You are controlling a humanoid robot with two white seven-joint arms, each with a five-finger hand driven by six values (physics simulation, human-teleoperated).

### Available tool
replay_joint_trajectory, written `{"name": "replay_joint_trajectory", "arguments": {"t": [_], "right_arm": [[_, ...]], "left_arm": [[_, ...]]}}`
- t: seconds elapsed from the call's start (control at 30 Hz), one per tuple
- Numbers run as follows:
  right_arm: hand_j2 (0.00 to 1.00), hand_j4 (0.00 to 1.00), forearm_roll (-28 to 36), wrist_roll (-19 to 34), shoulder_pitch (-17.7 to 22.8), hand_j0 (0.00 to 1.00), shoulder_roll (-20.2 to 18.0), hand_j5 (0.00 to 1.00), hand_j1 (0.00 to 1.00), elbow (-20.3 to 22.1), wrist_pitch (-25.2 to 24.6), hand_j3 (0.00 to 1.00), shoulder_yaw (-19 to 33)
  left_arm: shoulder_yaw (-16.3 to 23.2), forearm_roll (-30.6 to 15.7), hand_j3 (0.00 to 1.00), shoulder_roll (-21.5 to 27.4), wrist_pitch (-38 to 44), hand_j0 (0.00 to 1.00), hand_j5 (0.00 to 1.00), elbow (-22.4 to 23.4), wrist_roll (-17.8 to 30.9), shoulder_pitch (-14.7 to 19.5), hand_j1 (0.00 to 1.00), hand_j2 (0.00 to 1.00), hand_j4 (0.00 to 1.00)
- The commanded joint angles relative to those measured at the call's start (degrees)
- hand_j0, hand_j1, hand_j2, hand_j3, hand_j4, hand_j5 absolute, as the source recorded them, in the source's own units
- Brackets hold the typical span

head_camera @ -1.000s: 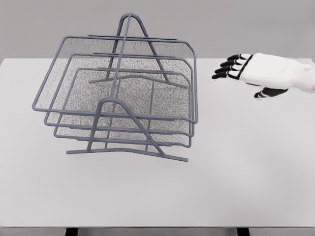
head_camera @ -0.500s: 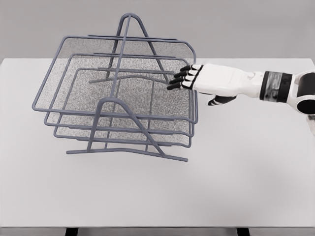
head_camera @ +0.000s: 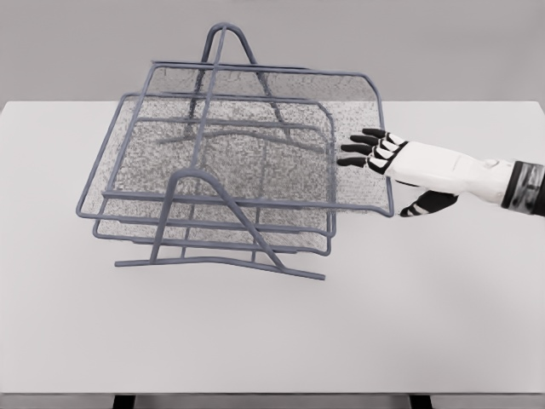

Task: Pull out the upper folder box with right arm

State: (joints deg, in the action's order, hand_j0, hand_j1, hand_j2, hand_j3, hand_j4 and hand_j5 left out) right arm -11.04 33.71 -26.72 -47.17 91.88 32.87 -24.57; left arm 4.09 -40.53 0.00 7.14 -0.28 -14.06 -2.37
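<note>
A white desk [head_camera: 409, 324] was seen to fill most of the frame, with a plain grey wall behind it along the top and two dark legs just visible at the bottom edge. A grey wire rack [head_camera: 223, 223] of three mesh trays was placed at the left centre of the desk, carried between two triangular end frames.

The upper folder box [head_camera: 255, 153] was found drawn part way out toward the right of the frame: its right rim projected clearly beyond the right rims of the two trays below, while its left part was still held within the rack. The task was therefore judged to be partly done, with more travel to the right left before the box would be fully out.

The right hand [head_camera: 409, 166] was extended from the right edge of the frame, at the box's right rim. Its fingers [head_camera: 368, 146] were held straight and slightly apart, the tips lying at or just inside the rim, and the thumb was hung below; no clamped grasp was seen, and whether contact was made could not be told. The left arm was not shown.
</note>
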Motion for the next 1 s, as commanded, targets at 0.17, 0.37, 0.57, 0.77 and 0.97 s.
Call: {"name": "replay_joint_trajectory", "arguments": {"t": [0.17,0.37,0.57,0.77,0.97], "right_arm": [[1.0,1.0,-11.9,1.29,7.3,1.0,-6.62,1.0,1.0,-1.7,2.13,1.0,13.93],[1.0,1.0,-8.03,1.29,10.11,1.0,-10.84,1.0,1.0,-4.34,2.13,1.0,17.88],[1.0,1.0,-2.23,1.29,13.8,1.0,-17.16,1.0,1.0,-4.95,2.13,1.0,24.83],[1.0,1.0,11.31,1.29,11.6,1.0,-18.57,1.0,1.0,4.1,2.13,1.0,20.88],[1.0,1.0,13.15,1.29,-4.22,1.0,-11.45,1.0,1.0,4.1,2.13,1.0,2.59]], "left_arm": [[0.04,0.01,1.0,0.0,0.07,1.0,1.0,0.02,0.0,0.0,1.0,1.0,1.0],[0.05,0.01,1.0,0.0,-0.02,1.0,1.0,0.02,0.0,0.0,1.0,1.0,1.0],[0.04,0.01,1.0,0.0,-0.02,1.0,1.0,0.02,0.0,0.0,1.0,1.0,1.0],[0.05,0.01,1.0,0.0,-0.02,1.0,1.0,0.02,0.0,0.0,1.0,1.0,1.0],[-0.04,0.01,1.0,0.0,0.07,1.0,1.0,0.02,0.0,0.0,1.0,1.0,1.0]]}}
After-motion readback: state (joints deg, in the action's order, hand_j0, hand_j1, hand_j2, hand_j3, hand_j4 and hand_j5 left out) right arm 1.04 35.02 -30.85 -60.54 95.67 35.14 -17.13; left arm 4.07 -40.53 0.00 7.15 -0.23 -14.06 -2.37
